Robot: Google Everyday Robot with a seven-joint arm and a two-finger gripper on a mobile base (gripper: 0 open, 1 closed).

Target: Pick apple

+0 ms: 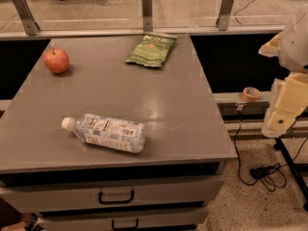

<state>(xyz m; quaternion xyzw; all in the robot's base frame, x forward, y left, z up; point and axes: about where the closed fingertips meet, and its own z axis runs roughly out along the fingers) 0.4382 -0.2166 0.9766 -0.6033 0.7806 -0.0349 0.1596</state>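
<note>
The apple (57, 60) is small, round and red-orange. It sits near the far left corner of the grey cabinet top (168, 105). My gripper (285, 107) hangs at the right edge of the view, beyond the right side of the cabinet and far from the apple. Its pale yellowish body is partly cut off by the frame.
A clear water bottle (108, 132) lies on its side near the front of the top. A green chip bag (151, 50) lies at the far middle. A tape roll (250, 94) sits on a ledge to the right. Cables (262, 172) lie on the floor. Drawers (115, 196) face front.
</note>
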